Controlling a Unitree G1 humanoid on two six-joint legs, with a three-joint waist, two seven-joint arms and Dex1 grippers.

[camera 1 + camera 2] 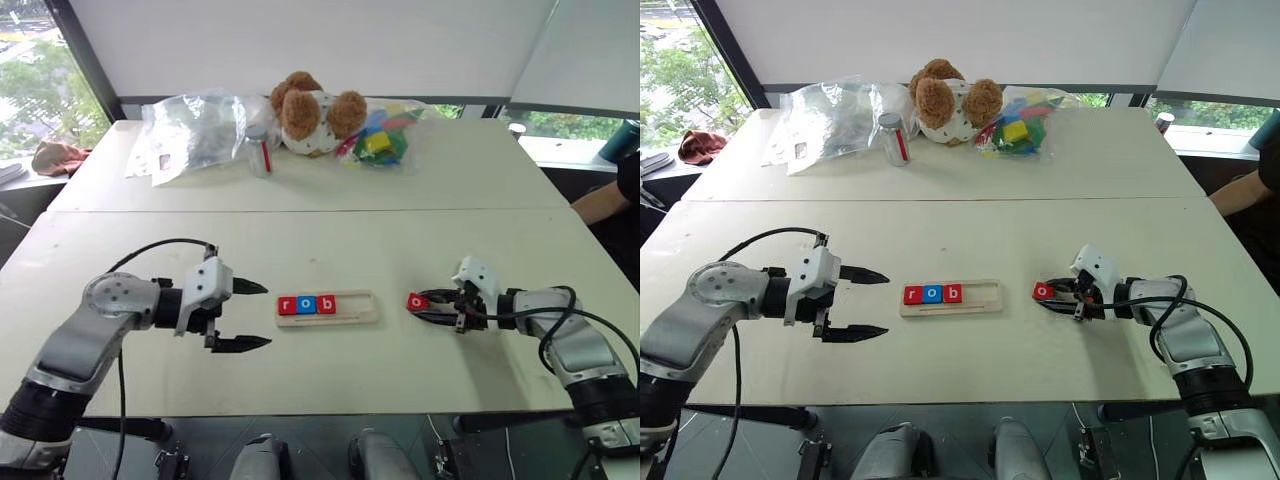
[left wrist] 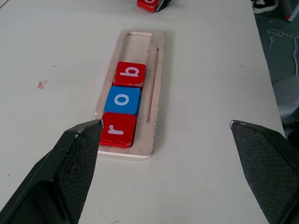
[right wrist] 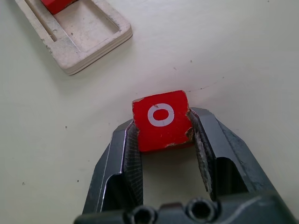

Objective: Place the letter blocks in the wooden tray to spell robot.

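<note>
The wooden tray (image 1: pixel 355 306) lies mid-table with three letter blocks in its left part: a red r (image 1: pixel 287 306), a blue o (image 1: pixel 306 305) and a red b (image 1: pixel 325 304). The right part of its groove is bare. To the right of the tray a red letter block with an o (image 3: pixel 161 116) is down at the table top, and my right gripper (image 1: pixel 428 303) is shut on its two sides. Left of the tray my left gripper (image 1: pixel 266 315) stands open, pointing at the tray's left end with nothing between its fingers (image 2: pixel 77 154).
At the table's far side are a teddy bear (image 1: pixel 310 110), a clear plastic bag (image 1: pixel 195 135), a small can (image 1: pixel 262 155) and a bag of coloured toy blocks (image 1: pixel 380 140). A person's arm (image 1: pixel 605 200) shows at the right edge.
</note>
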